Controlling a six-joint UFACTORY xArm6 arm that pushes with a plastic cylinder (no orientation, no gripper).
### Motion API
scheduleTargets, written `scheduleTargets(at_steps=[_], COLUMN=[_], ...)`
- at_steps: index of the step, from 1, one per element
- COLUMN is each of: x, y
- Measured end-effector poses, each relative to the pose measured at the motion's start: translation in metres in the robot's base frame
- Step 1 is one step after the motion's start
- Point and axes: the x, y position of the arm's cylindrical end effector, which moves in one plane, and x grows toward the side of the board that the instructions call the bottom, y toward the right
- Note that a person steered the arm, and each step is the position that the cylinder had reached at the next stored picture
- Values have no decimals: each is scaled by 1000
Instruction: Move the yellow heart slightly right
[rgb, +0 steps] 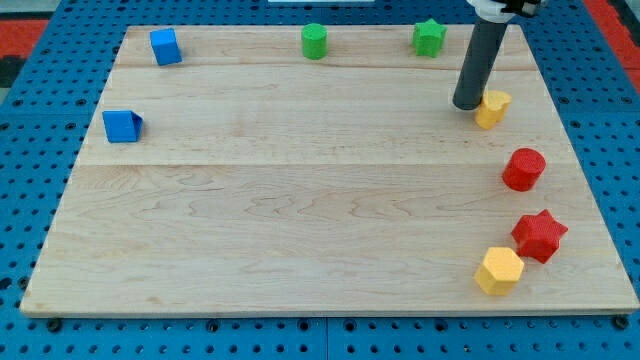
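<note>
The yellow heart (492, 107) lies near the right edge of the wooden board (300, 200), in the upper part of the view. My tip (467, 105) stands on the board right against the heart's left side, touching or nearly touching it. The dark rod rises from there toward the view's top.
A red cylinder (524, 169), a red star (540, 236) and a yellow hexagon (499, 270) line the right side below the heart. A green star (429, 37) and a green cylinder (315, 41) sit at the top edge. Two blue blocks (165, 46) (122, 126) are at the left.
</note>
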Motion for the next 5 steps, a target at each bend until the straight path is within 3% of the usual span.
scheduleTargets(at_steps=[5], x=[-10], y=[4])
